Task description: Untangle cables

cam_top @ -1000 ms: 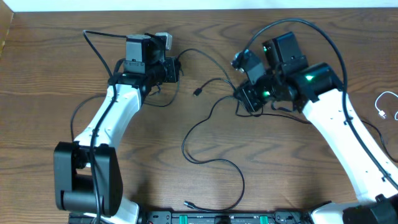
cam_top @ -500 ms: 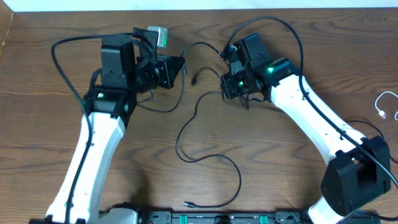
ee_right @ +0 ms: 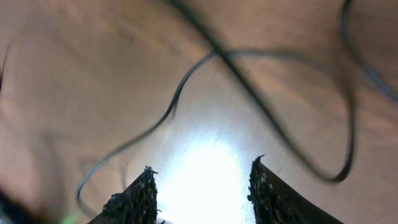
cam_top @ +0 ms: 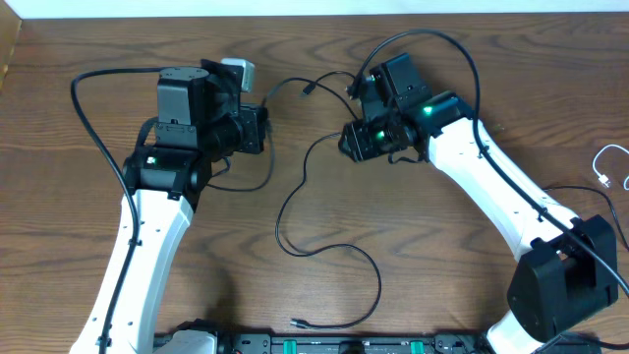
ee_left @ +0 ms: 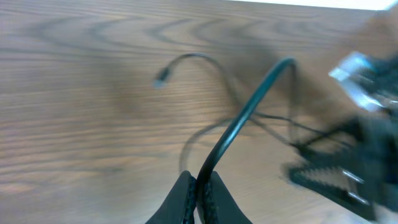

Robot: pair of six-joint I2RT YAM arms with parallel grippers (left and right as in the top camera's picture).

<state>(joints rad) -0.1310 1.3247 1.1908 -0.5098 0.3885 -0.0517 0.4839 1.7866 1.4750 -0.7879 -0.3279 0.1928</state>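
Note:
A thin black cable [cam_top: 292, 211] loops over the wooden table between the arms, and one plug end [cam_top: 296, 322] lies near the front edge. My left gripper [cam_top: 263, 128] is shut on this cable [ee_left: 239, 118], which arcs up out of the closed jaws [ee_left: 200, 182]. A small plug [ee_left: 160, 79] lies beyond it on the wood. My right gripper [cam_top: 347, 144] stands open well above the table. Nothing sits between its fingertips [ee_right: 202, 175], and cable strands [ee_right: 249, 93] cross the wood ahead of them. A white cable [cam_top: 609, 165] lies apart at the far right edge.
Thick black arm cables arch over both arms [cam_top: 93, 118] [cam_top: 462, 59]. The two grippers are close together at the back middle of the table. A black rail [cam_top: 344, 344] runs along the front edge.
My right gripper has opened. The left gripper has shifted left and nearer with the cable in it, and the loose plug end has swung toward the back.

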